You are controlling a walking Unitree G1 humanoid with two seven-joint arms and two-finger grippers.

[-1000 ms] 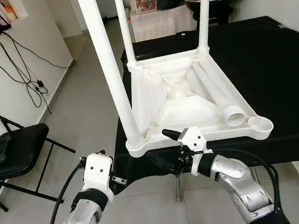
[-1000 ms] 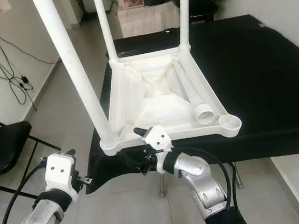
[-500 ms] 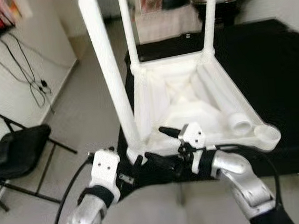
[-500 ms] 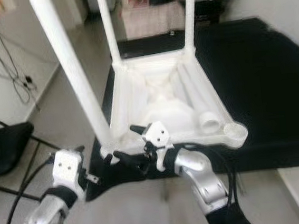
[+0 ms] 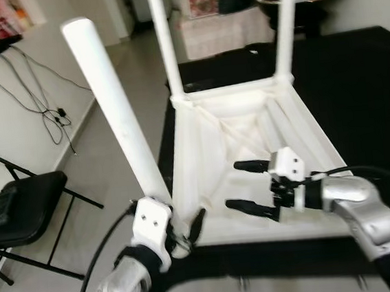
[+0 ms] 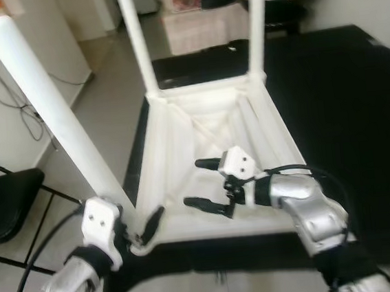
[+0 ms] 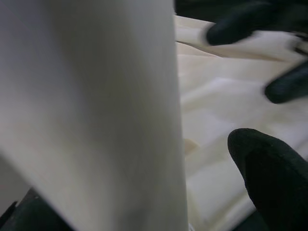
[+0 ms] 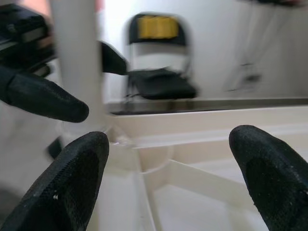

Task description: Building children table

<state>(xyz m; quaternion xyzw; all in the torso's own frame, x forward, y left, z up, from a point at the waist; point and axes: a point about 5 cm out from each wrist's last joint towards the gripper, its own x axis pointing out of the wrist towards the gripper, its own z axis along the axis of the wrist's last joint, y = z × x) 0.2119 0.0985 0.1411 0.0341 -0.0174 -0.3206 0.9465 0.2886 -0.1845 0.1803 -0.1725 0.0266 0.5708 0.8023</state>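
- A black folding chair (image 5: 21,204) is seen at the far left on the grey floor, well apart from the work.
- The near-left leg (image 5: 117,126), a thick white tube, is seen leaning outward to the left, its foot end set in the near-left corner socket of the upturned table.
- The left gripper (image 5: 183,233) is placed at the base of that leg; its black fingers (image 7: 269,173) are seen on either side of the tube, but whether they are clamped on it or only beside it cannot be told.
- The white children's table (image 5: 238,124) lies upside down on the black surface (image 5: 361,81), its ribbed underside facing up, with two thinner legs standing upright at the far corners.
- The right gripper (image 5: 250,182) is held over the near part of the underside with its fingers spread wide and nothing between them; in the right wrist view the fingertips (image 8: 72,187) are aimed toward the leaning leg.
- The step in hand is judged to be the seating of the near-left leg. The leg should be brought upright before any twisting or pressing is applied, so that it is not forced in crooked.
- The table frame should be steadied by the right gripper while the leg is driven home, since the light plastic could slide on the cloth.
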